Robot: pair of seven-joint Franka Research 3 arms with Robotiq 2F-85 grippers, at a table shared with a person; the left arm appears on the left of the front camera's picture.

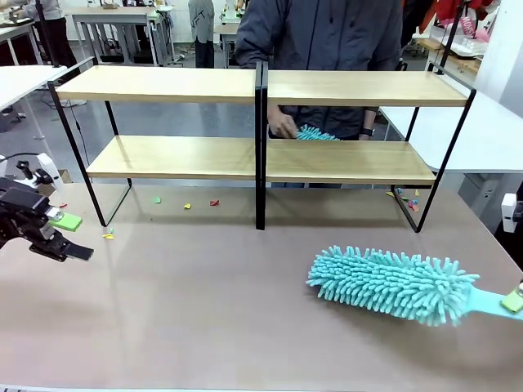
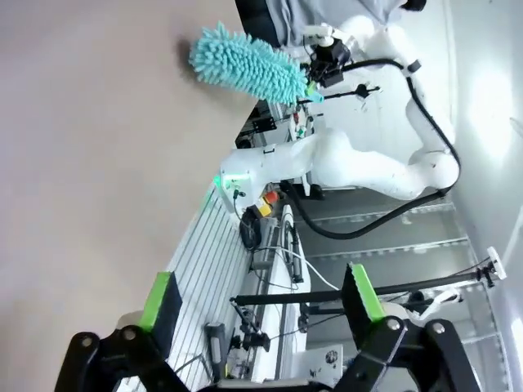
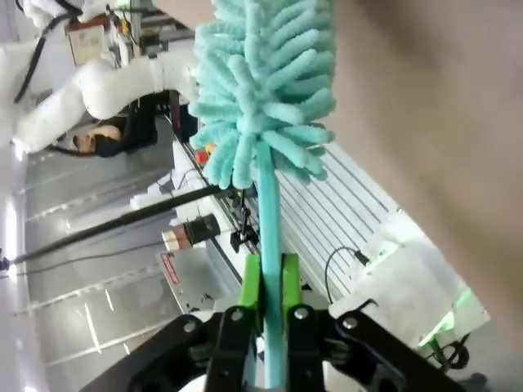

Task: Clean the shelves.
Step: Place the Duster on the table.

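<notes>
The shelves (image 1: 163, 83) stand across the far half of the table, four light wooden boards on a black frame. A teal fluffy duster (image 1: 391, 282) lies low over the tabletop at the right, its handle running to the picture's edge. My right gripper (image 3: 270, 314) is shut on that handle, and the duster head (image 3: 261, 90) sticks out ahead of it. At the left edge my left gripper (image 1: 72, 237) hovers open and empty over the table, its green pads (image 2: 159, 298) wide apart. Behind the shelves a person's hand holds a second teal duster (image 1: 315, 133) at the lower board.
Small coloured scraps (image 1: 187, 206) lie on the table under the left half of the shelves, with more by the right leg (image 1: 409, 200). The greyish-brown tabletop (image 1: 204, 310) stretches between the arms. White tables flank both sides.
</notes>
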